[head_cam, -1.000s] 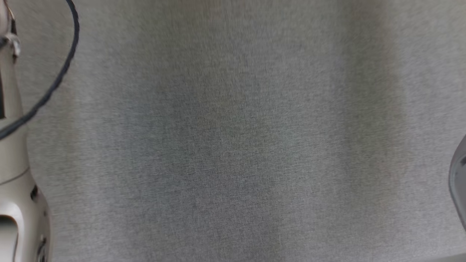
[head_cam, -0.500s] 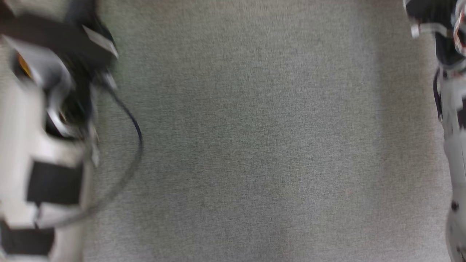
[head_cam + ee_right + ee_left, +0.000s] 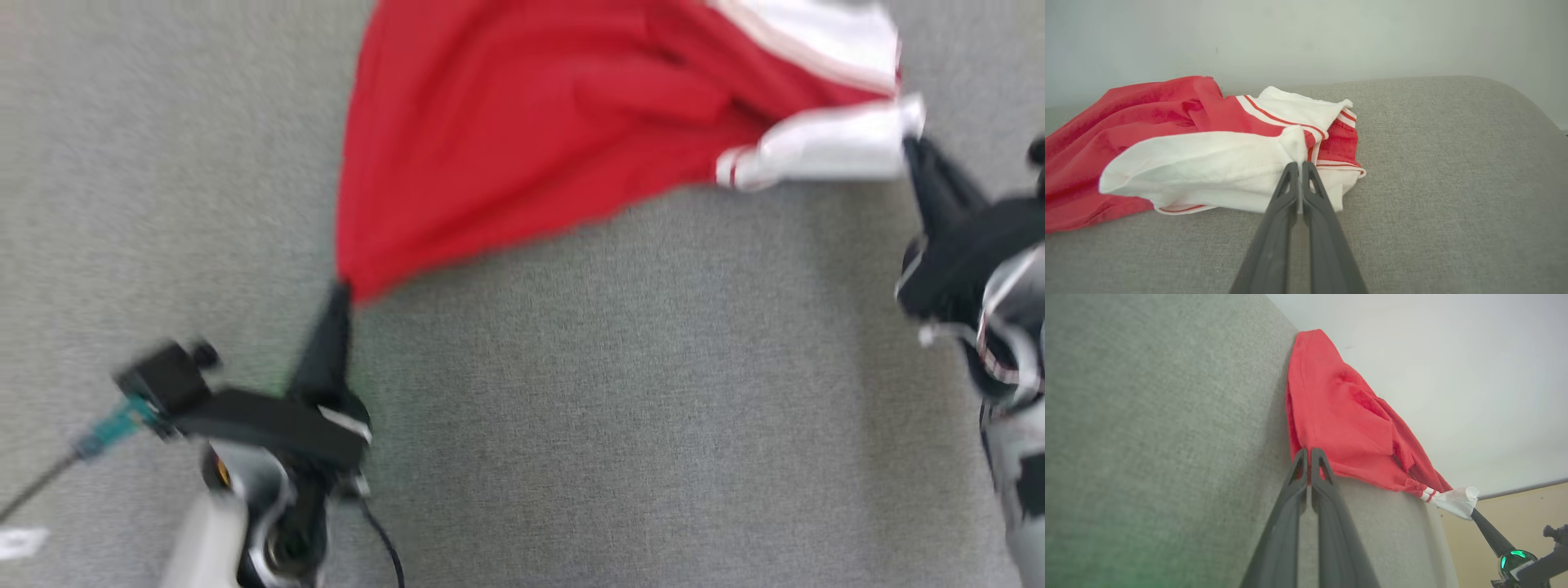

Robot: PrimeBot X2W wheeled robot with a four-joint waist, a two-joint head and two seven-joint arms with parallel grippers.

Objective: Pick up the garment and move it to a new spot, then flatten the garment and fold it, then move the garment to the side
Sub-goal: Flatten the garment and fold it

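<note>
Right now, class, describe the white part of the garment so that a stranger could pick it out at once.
On the grey surface lies a red garment. At its right end, pinched by the right gripper, is the white section: edged with thin red stripes, unlike the plain red rest.

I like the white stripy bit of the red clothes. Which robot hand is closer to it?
Right. The jaws of the right gripper pinch the white striped part of the red cloth garment; the left gripper clamps a red corner, far across it.
</note>
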